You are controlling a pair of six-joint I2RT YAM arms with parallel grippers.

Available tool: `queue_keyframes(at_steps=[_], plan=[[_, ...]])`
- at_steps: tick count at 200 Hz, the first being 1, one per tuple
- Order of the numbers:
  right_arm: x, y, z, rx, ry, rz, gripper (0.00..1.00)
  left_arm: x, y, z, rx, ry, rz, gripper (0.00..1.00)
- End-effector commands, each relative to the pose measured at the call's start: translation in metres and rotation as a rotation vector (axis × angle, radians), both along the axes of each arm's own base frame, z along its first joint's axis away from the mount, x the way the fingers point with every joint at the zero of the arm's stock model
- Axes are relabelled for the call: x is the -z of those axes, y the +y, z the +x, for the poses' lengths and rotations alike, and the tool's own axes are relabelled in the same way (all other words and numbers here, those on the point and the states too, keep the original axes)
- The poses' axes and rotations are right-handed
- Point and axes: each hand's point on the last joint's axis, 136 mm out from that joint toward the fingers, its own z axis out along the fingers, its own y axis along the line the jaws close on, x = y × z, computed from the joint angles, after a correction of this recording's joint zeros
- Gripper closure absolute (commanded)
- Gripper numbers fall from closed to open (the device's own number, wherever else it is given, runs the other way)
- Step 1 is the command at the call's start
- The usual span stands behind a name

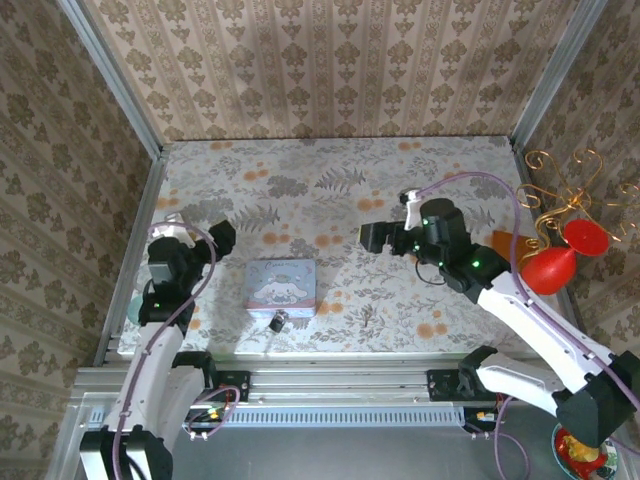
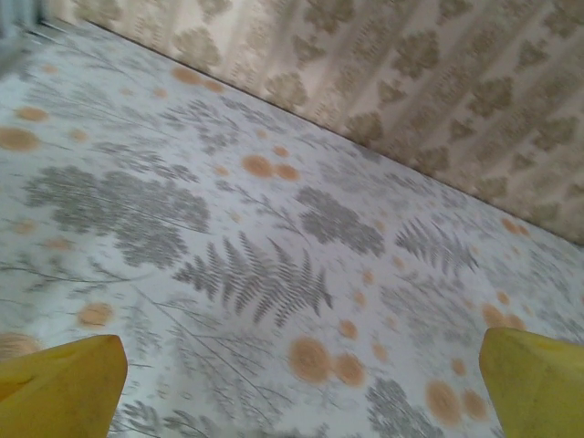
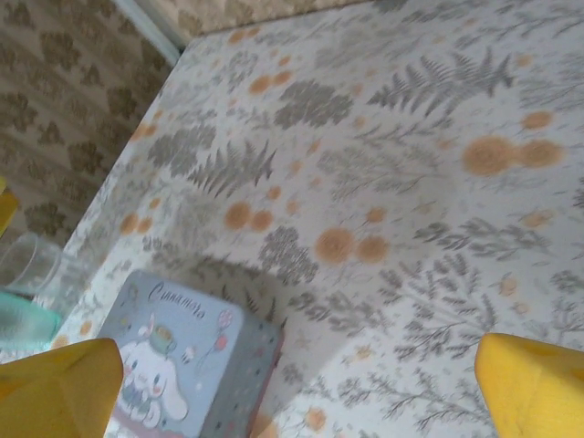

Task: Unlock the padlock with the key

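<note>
Since neither pincer holds anything, the job seems to stand at its opening step: fetching the key and steadying the padlock. From above, the padlock [image 1: 279,322], a small dark body with a silvery shackle, lies just beside the near edge of the tin [image 1: 281,287], a pale blue rectangular box with a white cartoon dog on its lid. The key [image 1: 368,318], a thin grey sliver, lies near the tin on its right-arm side, apart from it and easily lost in the flowered cloth [image 1: 450,180]. The left gripper [image 1: 222,236] hangs off the tin's far left corner and the right gripper [image 1: 374,236] off its far right corner, both clear of it. In the left wrist view the yellow fingertips [image 2: 59,388] stand wide apart, with only fern-and-blossom print between them and a patterned wall [image 2: 438,82] beyond. In the right wrist view the yellow fingertips [image 3: 534,383] are equally wide; the tin shows rounded corners and a smooth printed lid, with a clear glass [image 3: 27,265] off its left side. The next move probably calls for a narrow, well-aimed pinch, since flat metal lying flush on soft cloth gives little edge to catch.
</note>
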Motion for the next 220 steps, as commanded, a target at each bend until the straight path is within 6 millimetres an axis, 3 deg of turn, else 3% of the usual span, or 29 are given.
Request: queue_keyframes(at_steps=[1, 51, 107, 143, 220], plan=[[0.033, -0.001, -0.015, 0.062, 0.109, -0.14, 0.02, -0.01, -0.042, -0.014, 0.18, -0.021, 0.008, 0.0], [0.106, 0.02, -0.059, 0.083, 0.401, -0.334, 0.11, 0.02, -0.099, -0.047, 0.347, -0.009, 0.226, 0.0], [0.173, 0.019, -0.091, 0.137, 0.66, -0.459, 0.28, 0.043, -0.111, -0.066, 0.415, -0.017, 0.272, 0.0], [0.195, 0.021, -0.103, 0.127, 0.774, -0.492, 0.37, 0.056, -0.113, -0.075, 0.44, -0.027, 0.256, 0.0], [0.21, 0.017, -0.101, 0.209, 0.842, -0.523, 0.49, 0.051, -0.115, -0.078, 0.452, -0.065, 0.219, 0.0]])
